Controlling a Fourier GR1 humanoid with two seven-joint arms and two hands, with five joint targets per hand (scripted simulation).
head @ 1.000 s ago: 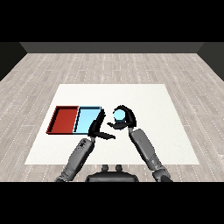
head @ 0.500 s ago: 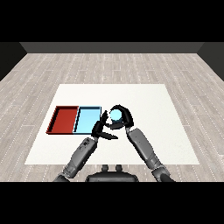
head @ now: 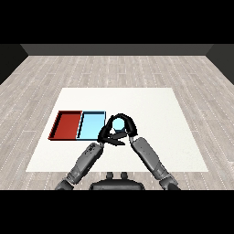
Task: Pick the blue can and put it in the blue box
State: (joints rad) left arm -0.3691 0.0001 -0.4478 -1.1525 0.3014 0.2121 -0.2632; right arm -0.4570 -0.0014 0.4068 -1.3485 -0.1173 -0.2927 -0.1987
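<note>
The blue can (head: 119, 124) is upright in my right hand (head: 130, 127), whose fingers and thumb curl round it just right of the light blue tray (head: 90, 124). I cannot tell whether the can stands on the table or is lifted. My left hand (head: 111, 140) is open, fingers straight, just left and in front of the can, partly overlapping the right hand. The red tray (head: 67, 124) lies against the blue tray's left side. Neither tray has anything in it.
The white table (head: 160, 114) spreads to the right and behind the hands. Both grey forearms come in from the lower corners and meet near the blue tray's right edge.
My right hand has carried the blue can leftward, closer to the blue tray. The left hand has shifted slightly right and now sits close to the can's left side.
</note>
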